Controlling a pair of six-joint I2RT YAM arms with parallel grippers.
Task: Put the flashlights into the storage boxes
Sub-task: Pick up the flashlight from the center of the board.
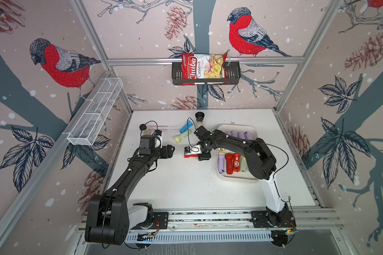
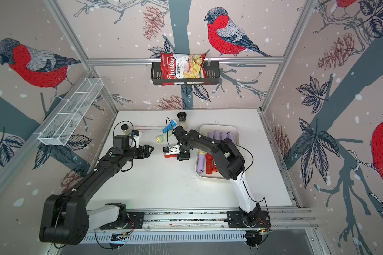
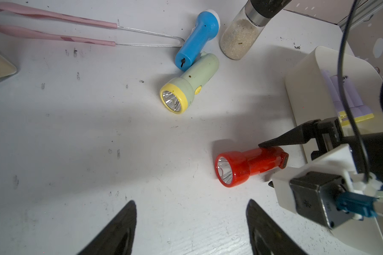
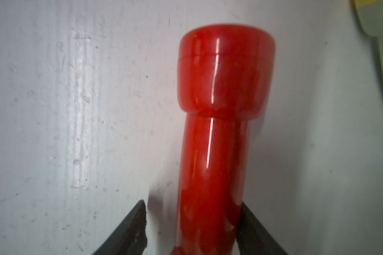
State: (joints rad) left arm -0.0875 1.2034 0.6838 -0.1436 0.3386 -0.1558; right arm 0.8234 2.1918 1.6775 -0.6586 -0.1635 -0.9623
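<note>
A red flashlight [image 4: 219,132] lies on the white table [image 1: 186,183] just left of the cream storage box [image 1: 237,127]. My right gripper [image 4: 192,204] straddles its handle. One finger touches the handle, the other stands a small gap away, so the jaws are open. A blue flashlight [image 3: 197,39] and a pale green, yellow-headed flashlight [image 3: 190,86] lie together farther back. In the box lie several lilac flashlights [image 1: 241,134] and red ones [image 1: 229,163]. My left gripper [image 3: 190,202] hovers open and empty over bare table, left of the red flashlight [image 1: 189,155].
A spice jar [image 3: 241,37] stands beside the blue flashlight, and another jar [image 1: 144,129] stands behind the left wrist. Pink-tipped tongs [image 3: 53,28] lie at the back. A white wire basket [image 1: 95,112] hangs on the left wall; a black basket [image 1: 232,75] with a chips bag hangs behind.
</note>
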